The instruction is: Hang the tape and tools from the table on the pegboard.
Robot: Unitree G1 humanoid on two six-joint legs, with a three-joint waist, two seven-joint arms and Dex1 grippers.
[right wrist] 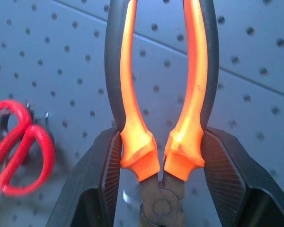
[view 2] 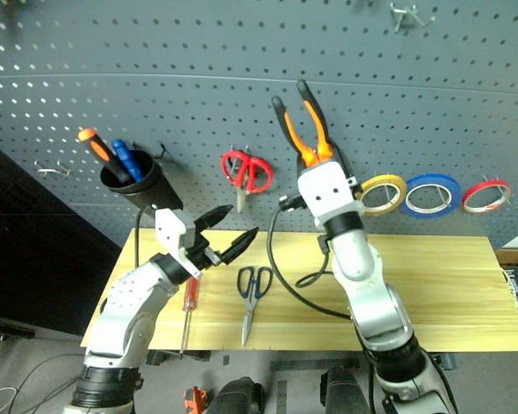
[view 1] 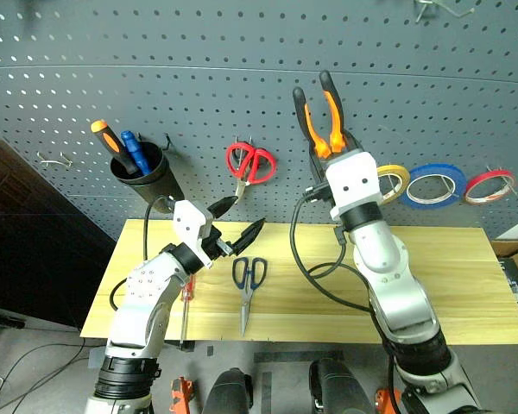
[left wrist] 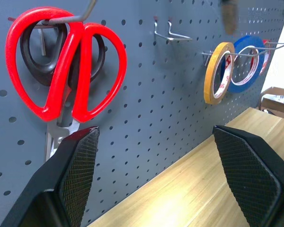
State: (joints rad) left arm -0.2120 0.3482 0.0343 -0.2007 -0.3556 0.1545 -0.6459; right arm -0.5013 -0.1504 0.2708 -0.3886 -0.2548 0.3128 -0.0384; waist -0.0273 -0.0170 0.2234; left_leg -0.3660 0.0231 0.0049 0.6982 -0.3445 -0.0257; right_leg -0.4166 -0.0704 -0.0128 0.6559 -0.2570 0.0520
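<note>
My right gripper (view 1: pixel 331 148) is raised in front of the dark grey pegboard (view 1: pixel 242 69) and is shut on the small pliers (right wrist: pixel 162 118). Its fingers (right wrist: pixel 222 165) clamp the lower ends of the orange-and-black handles, which point upward. My left gripper (view 1: pixel 240 220) hovers open over the left part of the table (view 1: pixel 449 276) with nothing between its fingers (left wrist: pixel 80 161), facing the board. On the table lie the blue-handled scissors (view 1: pixel 249 280) and the red-handled screwdriver (view 1: pixel 186 302), which is partly behind my left arm. The yellow tape (view 1: pixel 394 181) hangs on a peg.
Red-handled scissors (view 1: pixel 250 162) hang on a hook left of the pliers. A black cup (view 1: pixel 140 168) with orange and blue handles in it hangs further left. Blue tape (view 1: pixel 437 185) and red tape (view 1: pixel 489 186) hang right of the yellow roll. A bare hook (left wrist: pixel 170 33) sits between the scissors and the tapes.
</note>
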